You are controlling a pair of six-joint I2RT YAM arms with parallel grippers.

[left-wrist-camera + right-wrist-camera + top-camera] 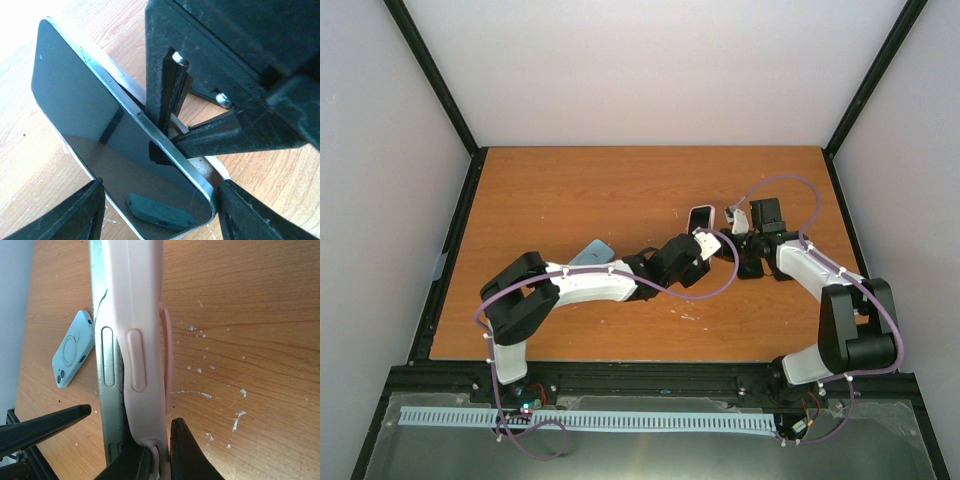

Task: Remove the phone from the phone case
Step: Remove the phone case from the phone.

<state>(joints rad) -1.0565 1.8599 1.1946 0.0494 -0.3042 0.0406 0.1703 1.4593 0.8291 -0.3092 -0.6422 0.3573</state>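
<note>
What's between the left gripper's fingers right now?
The phone, dark screen toward the camera, sits between the spread fingers of the left gripper, seen in the left wrist view. The right gripper pinches the pink phone case.

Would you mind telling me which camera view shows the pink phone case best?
The right wrist view: the pink phone case fills the frame, its side parted from the phone. The left wrist view shows mostly the phone's screen; the top view shows the case only tiny.
</note>
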